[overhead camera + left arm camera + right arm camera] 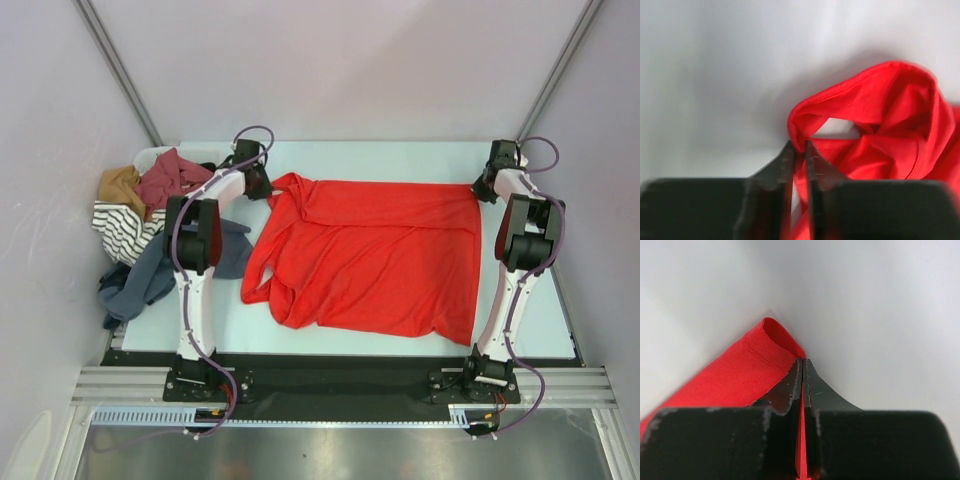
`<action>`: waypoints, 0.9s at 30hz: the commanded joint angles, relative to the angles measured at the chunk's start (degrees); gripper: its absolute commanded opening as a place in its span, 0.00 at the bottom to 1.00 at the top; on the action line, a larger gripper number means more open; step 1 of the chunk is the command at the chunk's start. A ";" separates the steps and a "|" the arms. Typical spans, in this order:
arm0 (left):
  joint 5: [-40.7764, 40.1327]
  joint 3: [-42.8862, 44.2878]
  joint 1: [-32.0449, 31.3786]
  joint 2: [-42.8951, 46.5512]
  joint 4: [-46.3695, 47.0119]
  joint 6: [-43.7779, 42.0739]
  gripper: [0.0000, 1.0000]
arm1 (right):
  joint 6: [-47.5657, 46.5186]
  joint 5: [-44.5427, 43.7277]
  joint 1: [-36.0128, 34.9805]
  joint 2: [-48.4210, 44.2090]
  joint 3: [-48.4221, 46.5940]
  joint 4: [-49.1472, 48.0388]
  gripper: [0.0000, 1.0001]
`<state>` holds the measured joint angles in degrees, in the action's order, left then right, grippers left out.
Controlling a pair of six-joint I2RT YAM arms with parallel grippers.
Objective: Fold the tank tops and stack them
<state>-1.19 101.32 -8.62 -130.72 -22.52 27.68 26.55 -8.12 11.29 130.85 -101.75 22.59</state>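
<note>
**Figure. Start of the 1st fold, seen from above and from both wrists.**

The table (380,150) carries 1 red tank top (370,250) spread across its middle, between the 2 arms. The straps and neck point to the left and the straight hem to the right. The cloth is bright red, thin and soft. It lies mostly flat, with shallow ripples across the body, while the near-left part around the armholes is bunched and folded over itself.

At the far-left corner a white basket (150,155) holds a pile of other clothes (135,215). A grey-blue garment (150,278) trails from it onto the table; whether this is the 2nd tank top cannot be told.

The left gripper (799,146) sits at the far-left shoulder strap (805,117). Its jaws are drawn almost together, with red cloth between them. The right gripper (802,361) is at the far-right hem corner (775,335), with its jaws pressed fully together on a thin red edge.

The step in hand appears to be pinching the 2 far corners before the 1st fold; nothing is folded or stacked yet. The next move probably calls for opening both grippers again at the far edge, with the cloth still spread on the table. The slack left side is likely to crease.
</note>
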 commanded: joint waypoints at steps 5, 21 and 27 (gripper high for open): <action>-3.02 10.56 3.08 -2.18 -3.05 -0.61 0.00 | 1.31 -0.14 2.42 -4.46 0.59 -1.67 0.00; -8.74 24.97 5.99 -6.29 -4.89 -4.13 0.02 | 2.19 1.44 2.16 -0.69 -5.73 -1.67 0.00; -8.92 27.80 6.69 -9.29 -5.16 -3.08 0.04 | 2.20 2.67 1.98 1.95 -9.68 -1.85 0.00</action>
<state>-7.84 127.31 -2.72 -137.86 -27.51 25.28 28.47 -5.52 13.30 131.28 -107.18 22.35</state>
